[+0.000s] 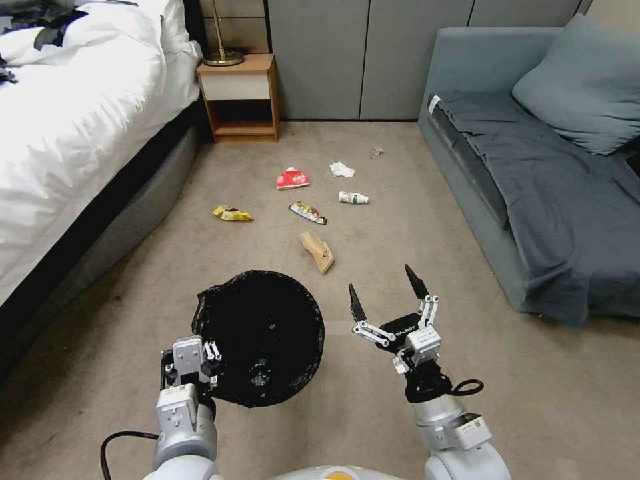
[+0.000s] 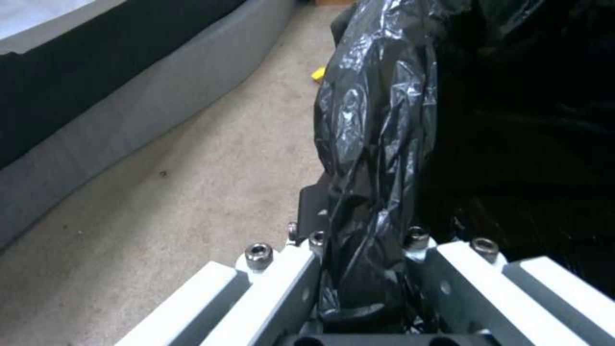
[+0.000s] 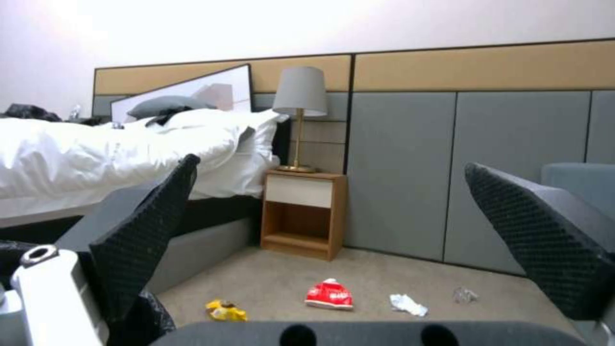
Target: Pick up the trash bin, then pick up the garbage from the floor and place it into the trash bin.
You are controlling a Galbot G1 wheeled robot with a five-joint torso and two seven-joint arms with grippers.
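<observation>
Now the left gripper (image 1: 212, 357) pinches the trash bin (image 1: 263, 333) by its rim. The right gripper (image 1: 387, 293) waits beside it, jaws wide and empty.

The black bag (image 1: 263, 333) covers the trash bin so fully that none of the bin's wall shows. In the left wrist view the left pincer's (image 2: 365, 288) tips are buried in bag folds, and the yellow wrapper (image 2: 318, 73) peeks out as a mere corner behind the bag. The small clear scrap (image 1: 377, 152) near the sofa (image 1: 533, 200) is too small to identify. The bed (image 1: 80, 120) and sofa are cut off at the edges.
</observation>
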